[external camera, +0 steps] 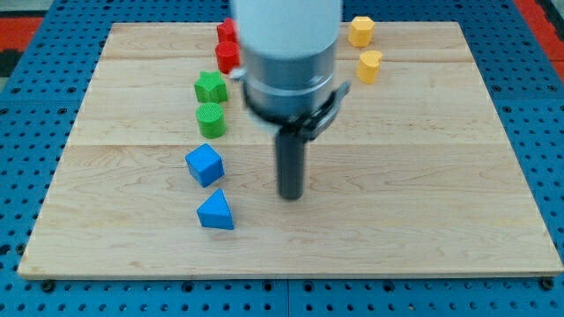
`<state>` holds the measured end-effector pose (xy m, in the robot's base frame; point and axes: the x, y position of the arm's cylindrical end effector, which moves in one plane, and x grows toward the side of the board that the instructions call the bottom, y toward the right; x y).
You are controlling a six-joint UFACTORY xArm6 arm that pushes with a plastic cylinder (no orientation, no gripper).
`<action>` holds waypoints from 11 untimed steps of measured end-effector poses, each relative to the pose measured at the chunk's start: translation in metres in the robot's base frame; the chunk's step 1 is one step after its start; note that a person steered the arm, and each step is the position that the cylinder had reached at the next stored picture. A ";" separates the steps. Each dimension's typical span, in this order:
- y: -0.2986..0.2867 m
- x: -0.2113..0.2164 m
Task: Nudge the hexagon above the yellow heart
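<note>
A dark rod hangs from the robot arm's grey-and-white body (pixel 289 62), its tip (pixel 291 195) resting on bare wood near the middle of a pale wooden board (pixel 423 229) and touching no block; the rod has nothing to open or close and holds nothing. The yellow hexagon (pixel 360 31), the block named in the task, sits well up and to the view's right of the tip, close to the board's top edge. Just below it, also up and to the right of the tip, lies the yellow heart (pixel 369 66), the two near each other but apart. To the view's left of the tip stands a blue cube (pixel 204 165), and lower left of the tip, nearer the view's bottom, a blue triangular block (pixel 216 211). Farther up on the left sit a green cylinder (pixel 211 120) and, just above it, a green star-like block (pixel 210 86). Above those, two red blocks (pixel 227 46) show at the edge of the arm's body, which hides part of them, so their shapes cannot be made out. The board lies on a blue perforated surface (pixel 35 176), which shows on all sides of it.
</note>
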<state>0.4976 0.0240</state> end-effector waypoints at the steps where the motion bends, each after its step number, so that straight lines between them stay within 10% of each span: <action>1: 0.046 -0.089; 3: 0.079 -0.244; 11: 0.133 -0.264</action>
